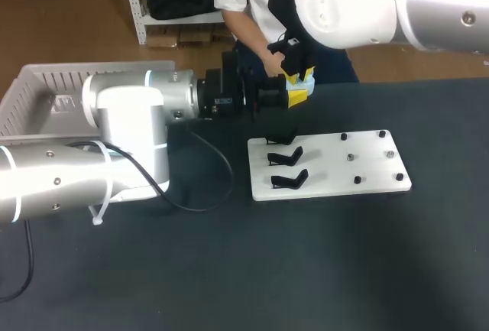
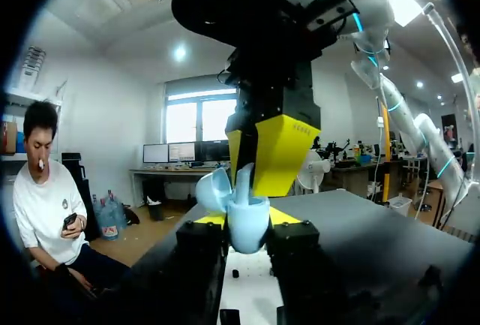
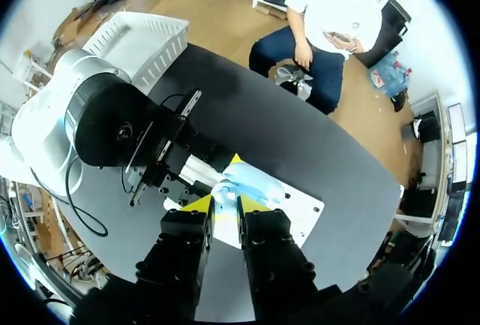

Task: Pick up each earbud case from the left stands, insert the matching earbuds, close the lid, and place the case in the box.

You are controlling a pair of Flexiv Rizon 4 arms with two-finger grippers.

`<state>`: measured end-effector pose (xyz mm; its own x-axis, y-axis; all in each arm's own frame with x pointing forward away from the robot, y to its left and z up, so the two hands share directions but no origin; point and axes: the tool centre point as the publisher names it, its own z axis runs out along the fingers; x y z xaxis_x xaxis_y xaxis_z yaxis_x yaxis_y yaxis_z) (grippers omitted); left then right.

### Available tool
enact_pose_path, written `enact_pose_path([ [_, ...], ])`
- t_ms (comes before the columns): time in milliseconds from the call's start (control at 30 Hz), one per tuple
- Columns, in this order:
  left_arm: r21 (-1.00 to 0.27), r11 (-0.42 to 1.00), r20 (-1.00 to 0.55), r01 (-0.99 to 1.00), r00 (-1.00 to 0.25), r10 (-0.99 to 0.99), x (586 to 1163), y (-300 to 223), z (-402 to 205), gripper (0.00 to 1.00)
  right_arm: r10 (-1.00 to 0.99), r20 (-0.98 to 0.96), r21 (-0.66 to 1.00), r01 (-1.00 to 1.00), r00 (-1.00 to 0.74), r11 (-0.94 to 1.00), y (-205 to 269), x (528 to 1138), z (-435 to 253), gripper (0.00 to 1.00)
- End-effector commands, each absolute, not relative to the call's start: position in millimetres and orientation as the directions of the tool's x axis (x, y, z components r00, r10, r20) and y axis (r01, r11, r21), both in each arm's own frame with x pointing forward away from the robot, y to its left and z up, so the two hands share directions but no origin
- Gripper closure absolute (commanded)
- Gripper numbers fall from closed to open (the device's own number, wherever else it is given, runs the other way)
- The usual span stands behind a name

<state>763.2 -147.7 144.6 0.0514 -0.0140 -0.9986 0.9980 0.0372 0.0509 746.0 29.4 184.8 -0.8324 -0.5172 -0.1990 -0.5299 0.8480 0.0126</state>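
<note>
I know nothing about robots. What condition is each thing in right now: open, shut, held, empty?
earbud case, lid open, held in the air.
left gripper, shut on the earbud case.
right gripper, at the open case, from above; its grip cannot be told.
stands, all three bare.
box, no case visible in it.
</note>
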Motion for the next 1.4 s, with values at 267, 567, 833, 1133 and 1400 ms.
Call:
enact_pose_path([
  [267, 0.057, 0.043, -0.998, 0.997, 0.058, -0.020, 761, -147, 145, 1.00, -0.513, -0.200, 0.011, -0.525, -0.835, 0.851, 28, 744, 180, 0.73],
  [567, 0.057, 0.043, -0.998, 0.997, 0.058, -0.020, 761, -147, 145, 1.00, -0.505, -0.206, 0.026, -0.520, -0.838, 0.854, 28, 742, 182, 0.62],
  [833, 0.057, 0.043, -0.998, 0.997, 0.058, -0.020, 761, -147, 145, 1.00, -0.499, -0.206, 0.064, -0.521, -0.842, 0.851, 32, 743, 185, 0.60],
  [1133, 0.057, 0.043, -0.998, 0.997, 0.058, -0.020, 761, -147, 145, 1.00, -0.478, -0.200, 0.096, -0.503, -0.855, 0.859, 33, 744, 190, 0.59],
  [1400, 0.057, 0.043, -0.998, 0.997, 0.058, -0.020, 761, -147, 145, 1.00, -0.469, -0.219, 0.093, -0.497, -0.856, 0.863, 34, 746, 198, 0.57],
])
